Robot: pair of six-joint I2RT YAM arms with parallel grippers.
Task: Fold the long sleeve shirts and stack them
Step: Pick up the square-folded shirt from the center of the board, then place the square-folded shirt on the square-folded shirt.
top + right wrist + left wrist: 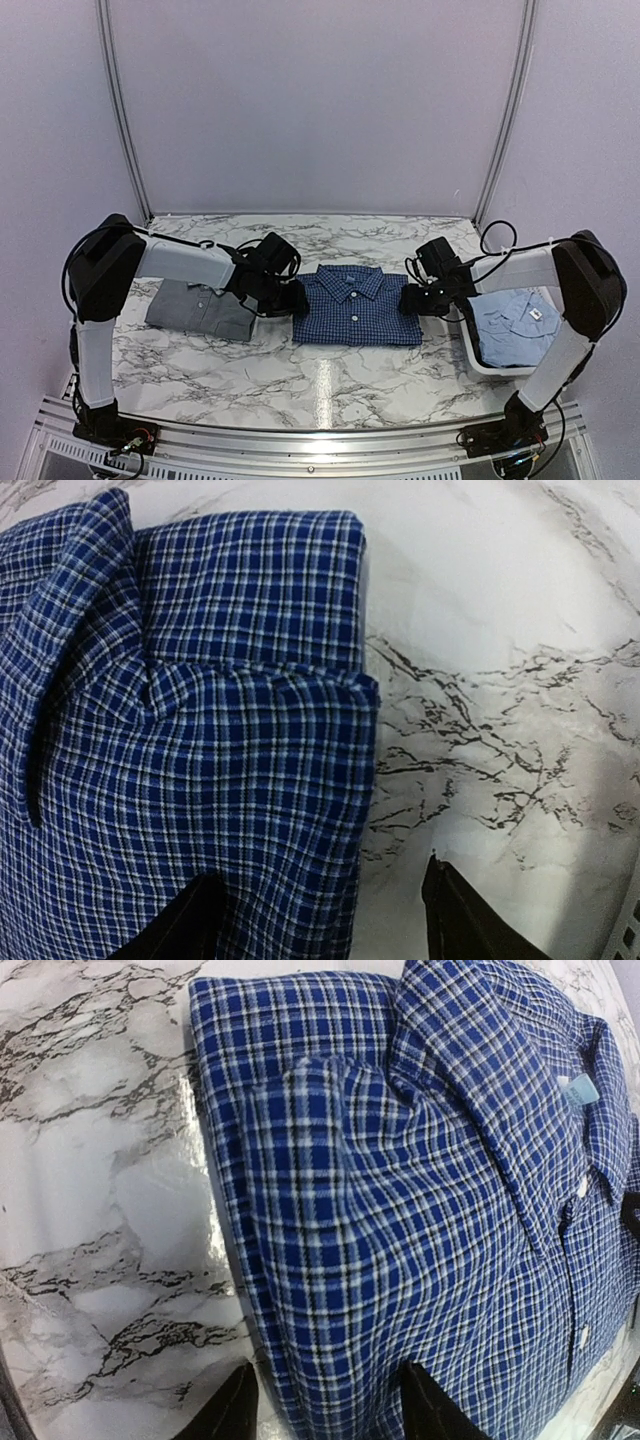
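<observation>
checked shirt (357,305): folded, mid tabletop (330,380);
left hand (330,1415): spread, astride the checked shirt's left edge;
right hand (325,920): spread, astride its right edge;
grey shirt (195,308): left of it;
light blue shirt (515,325): right of it, in a tub (480,365)

left arm (180,262): we raise it from our base, bend it high, and run the forearm inward, low and level.
left gripper (292,298): our jaws stand apart, the dark fingers (232,1412) angled downward.
right arm (520,268): we mirror the left, with the forearm reaching inward.
right gripper (410,300): our jaws stand apart, with the fingers (195,922) spread wide.
</observation>
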